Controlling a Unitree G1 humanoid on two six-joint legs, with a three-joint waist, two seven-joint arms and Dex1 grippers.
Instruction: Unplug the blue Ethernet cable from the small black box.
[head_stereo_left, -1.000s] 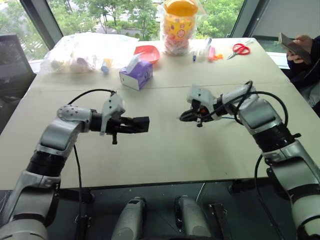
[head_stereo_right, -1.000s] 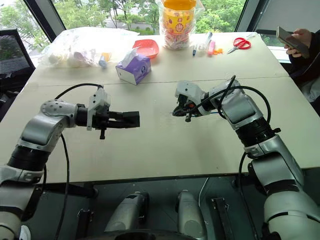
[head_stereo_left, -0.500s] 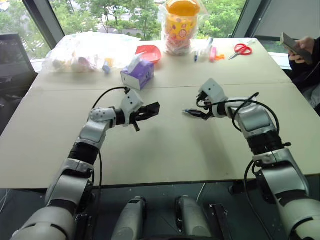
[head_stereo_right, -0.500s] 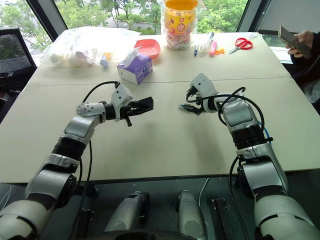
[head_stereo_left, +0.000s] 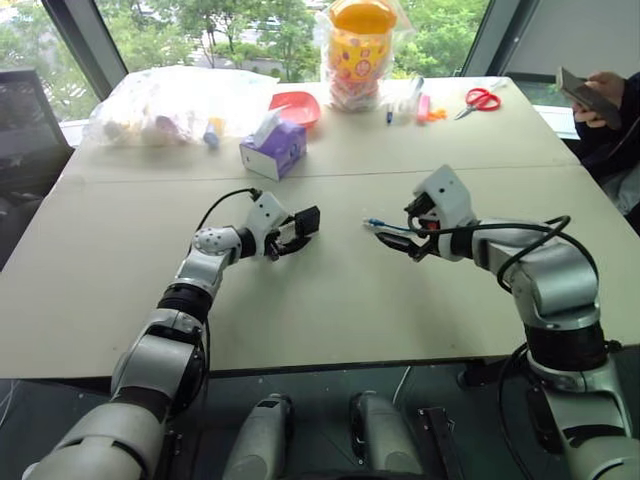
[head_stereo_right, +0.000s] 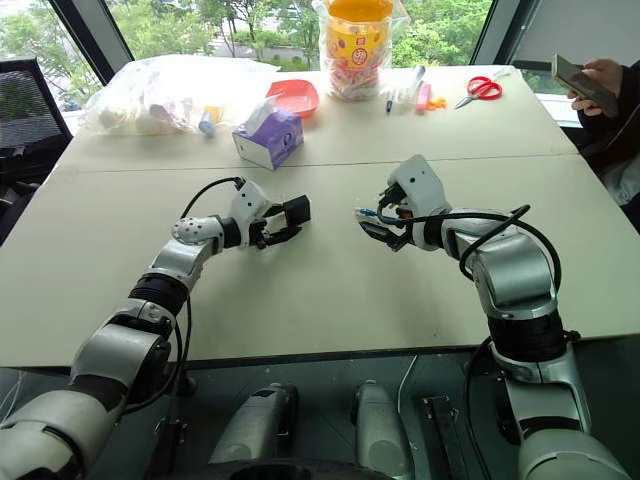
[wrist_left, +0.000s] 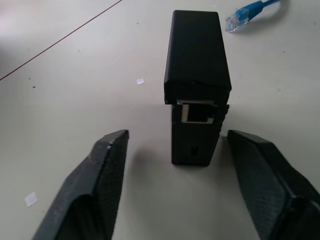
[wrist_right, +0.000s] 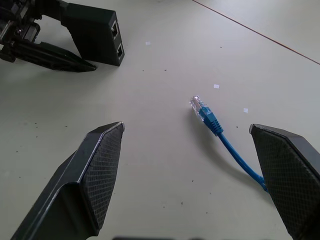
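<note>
The small black box (wrist_left: 196, 75) stands on the table between the fingers of my left gripper (wrist_left: 175, 135), which is open and not touching it. Its port faces the wrist camera and is empty. The blue Ethernet cable (wrist_right: 207, 117) lies on the table with its clear plug free, a short way from the box (head_stereo_left: 307, 220). My right gripper (wrist_right: 187, 129) hovers open just above the cable, the plug lying between its spread fingers. In the left eye view the two grippers face each other across the middle of the table, right gripper (head_stereo_left: 400, 235) beside the cable end (head_stereo_left: 378, 224).
At the back of the table are a purple-and-white tissue box (head_stereo_left: 272, 148), a red bowl (head_stereo_left: 295, 105), a yellow jar in a plastic bag (head_stereo_left: 360, 50), a clear bag of items (head_stereo_left: 170, 100) and red scissors (head_stereo_left: 482, 97). A person's hand holding a phone (head_stereo_left: 590, 95) is at the far right.
My left gripper carried the box forward and down to the table and opened off it. My right gripper opened, left the cable plug on the table, and drew back a little.
</note>
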